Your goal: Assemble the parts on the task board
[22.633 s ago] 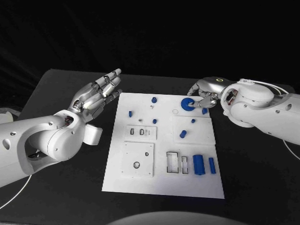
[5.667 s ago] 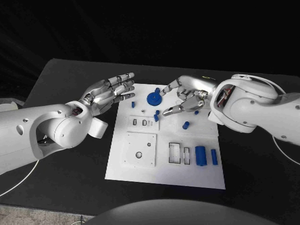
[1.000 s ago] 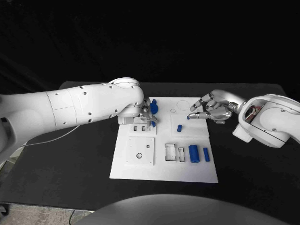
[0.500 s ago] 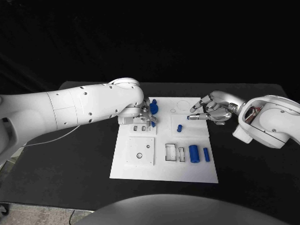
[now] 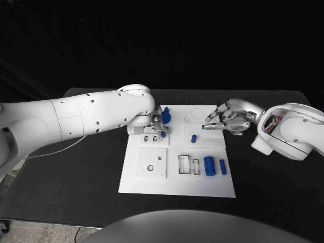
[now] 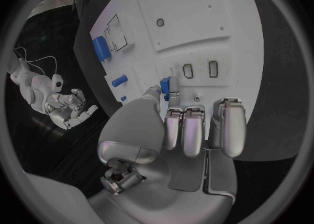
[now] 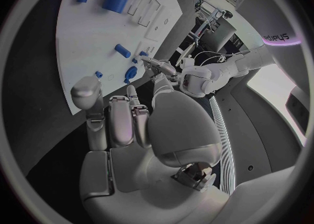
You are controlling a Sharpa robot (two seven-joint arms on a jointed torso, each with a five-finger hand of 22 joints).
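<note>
The left hand [image 5: 156, 123] pinches one blue part [image 6: 165, 85] over the task board [image 5: 178, 182]; the right hand [image 5: 231, 120], loosely curled, holds nothing; two blue cylinders [image 5: 209, 165] lie side by side.

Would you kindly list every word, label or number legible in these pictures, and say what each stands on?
"sharpa" – on a lit panel in the room behind, at the edge of the right wrist view.
The task board carries no readable text; its marks are only outlines and holes.
No lettering can be read on either arm.
</note>
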